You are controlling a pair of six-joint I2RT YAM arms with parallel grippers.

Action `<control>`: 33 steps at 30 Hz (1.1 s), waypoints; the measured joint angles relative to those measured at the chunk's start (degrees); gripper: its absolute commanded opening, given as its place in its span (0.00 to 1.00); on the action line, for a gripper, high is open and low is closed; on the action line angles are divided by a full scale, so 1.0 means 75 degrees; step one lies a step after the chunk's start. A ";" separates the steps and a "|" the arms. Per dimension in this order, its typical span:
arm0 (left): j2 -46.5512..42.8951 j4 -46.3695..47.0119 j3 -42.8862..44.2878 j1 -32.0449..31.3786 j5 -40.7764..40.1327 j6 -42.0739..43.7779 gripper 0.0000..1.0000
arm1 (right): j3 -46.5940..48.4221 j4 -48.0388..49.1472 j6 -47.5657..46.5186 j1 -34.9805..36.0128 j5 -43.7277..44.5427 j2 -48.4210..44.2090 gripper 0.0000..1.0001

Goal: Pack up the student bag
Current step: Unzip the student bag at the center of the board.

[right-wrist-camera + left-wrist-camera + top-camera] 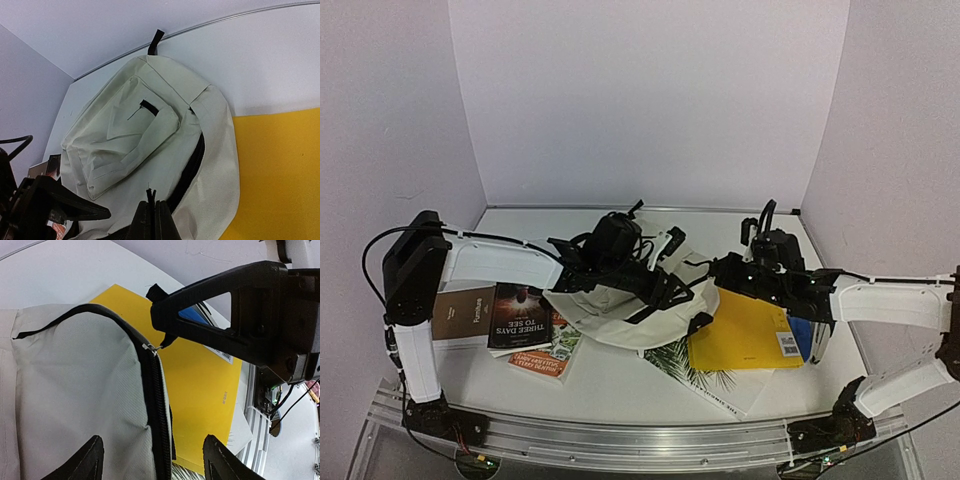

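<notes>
Cream canvas student bag [620,315] with black zip trim: lying flat at the middle of the white worktop [610,385], front pocket facing up. Its right side is resting against a flat yellow card folder [745,330], which is lying toward the worktop's right edge. Loose paperback books [520,320] are waiting near the left edge, none packed.

Right gripper [152,212]: jaws pressed together, pinching the black fabric zip pull tab [150,192] at the bag's right side.

Left gripper [151,440]: fingers standing wide apart and holding nothing, hovering just above the bag, with the black zip track running below and between them.

Step in hand, as judged: unzipping the main compartment ahead of loading. How far the zip is already parted cannot be told.

Next move, as judged: the right arm drawing the tab along the curved track while the left pins or grips the canvas beside the zip, so that the limp bag is not dragging along with the pull.
</notes>
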 measured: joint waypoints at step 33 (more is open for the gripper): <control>-0.1312 0.0383 -0.1472 0.0000 0.0709 0.0406 0.00 | 0.0185 -0.0977 0.0156 -0.0305 0.0405 -0.0107 0.00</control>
